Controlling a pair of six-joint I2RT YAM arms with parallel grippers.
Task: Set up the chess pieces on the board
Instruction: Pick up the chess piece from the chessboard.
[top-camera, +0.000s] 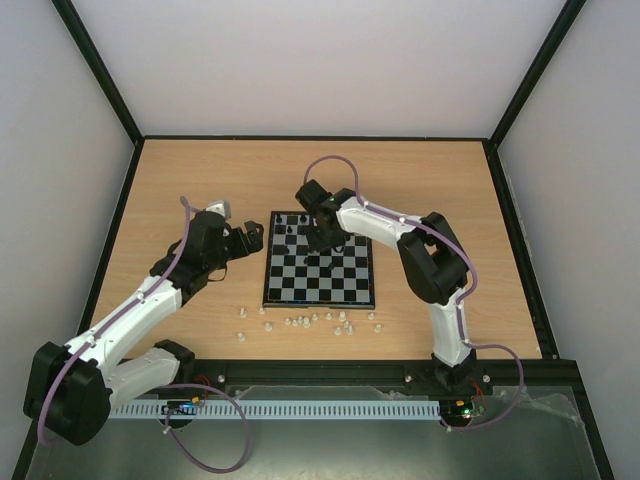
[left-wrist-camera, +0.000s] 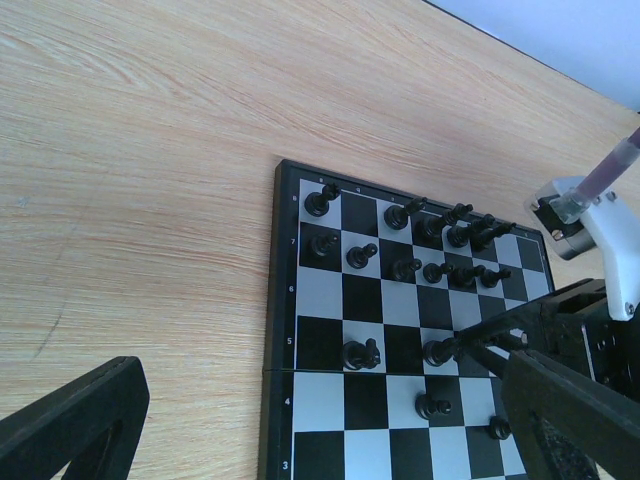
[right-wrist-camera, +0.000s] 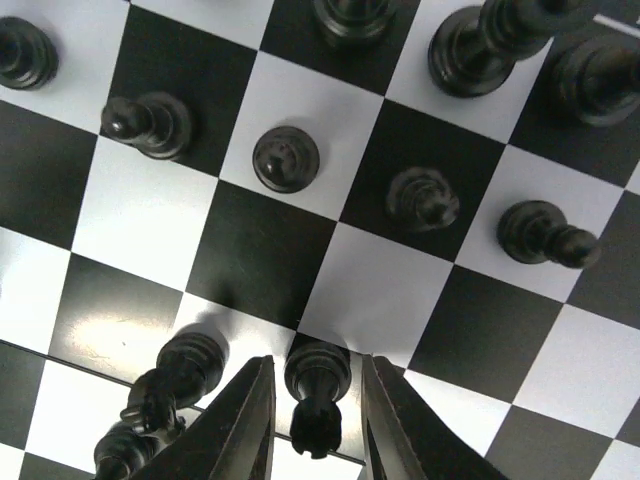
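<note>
Nearest the arm bases, the white chessmen are lying scattered on the wooden tabletop. They are forming a loose row just off the board's near edge, none of them on a square. The board is sitting in the middle of the table, and its near rows are standing bare.

To its left, the left gripper is hovering over the wood just beside the board's left edge, level with the far half. In its own wrist view its fingers are spreading wide, one at each lower corner, holding nothing.

Farther in, the right gripper is reaching down over the board from the right. Its wrist view is showing the two fingertips straddling a single black chessman, which is standing just beyond the board's centre fold. A sliver of board is showing on each side of the piece, so the jaws are parted slightly wider than it and are not pinching it. Another dark piece is standing close beside it.

Beyond, the black chessmen are standing mostly along the two farthest rows, marked 8 and 7. A few stragglers are sitting on rows 5 and 4, nearer the middle.
</note>
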